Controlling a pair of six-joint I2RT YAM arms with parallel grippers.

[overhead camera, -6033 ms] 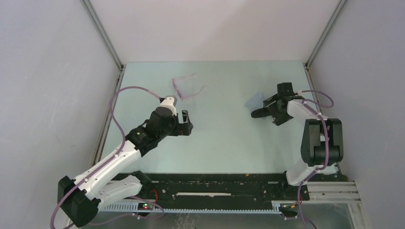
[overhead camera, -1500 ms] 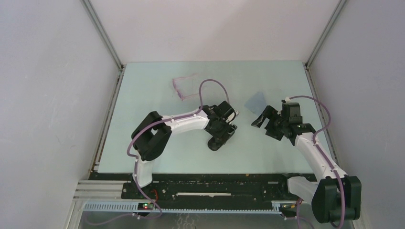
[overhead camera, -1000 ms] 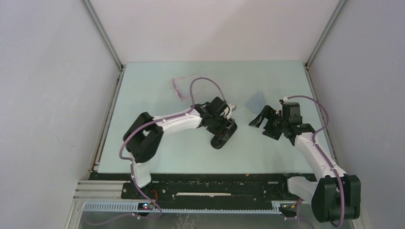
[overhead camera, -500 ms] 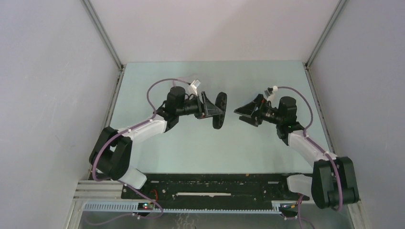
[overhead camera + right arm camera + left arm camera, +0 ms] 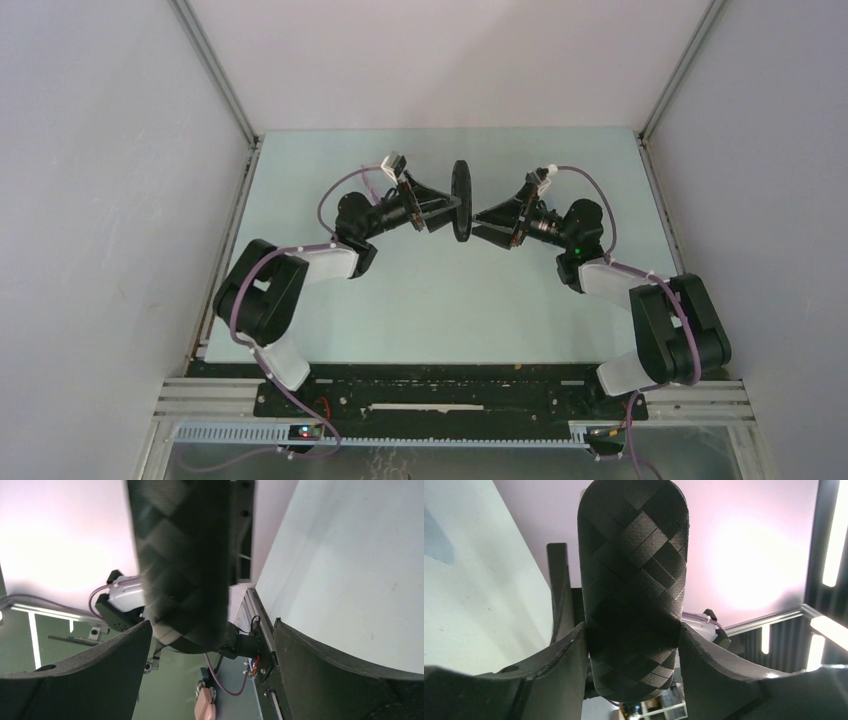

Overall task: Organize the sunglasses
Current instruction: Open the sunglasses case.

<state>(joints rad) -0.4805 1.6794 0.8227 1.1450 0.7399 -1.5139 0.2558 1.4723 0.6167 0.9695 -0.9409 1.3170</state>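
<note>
Handover of the case above the table (image 5: 450, 300), read left to right. The left gripper (image 5: 447, 207) pinches the case (image 5: 461, 200) across its narrow width; in the left wrist view its fingers (image 5: 559, 655) press against both long sides of the woven black shell, which stands on edge and clear of the table. The right gripper (image 5: 480, 222) faces it from the other side with its fingers (image 5: 100, 655) spread wide. The right wrist view shows the case lying between them, with open space on the right side and no sure contact on the left. The step in hand appears to be passing or opening the case with both arms. To do it well, the right fingers should probably close on one half of the shell only, away from the left pads, while the left grip stays firm. A clamp across both halves would hold the lid shut, and a hard pull could twist the case out of the left pinch. Container: the case is the only one in view. It is closed, so its contents cannot be told. The sunglasses show in part on the table at the back left, behind the left gripper.
</note>
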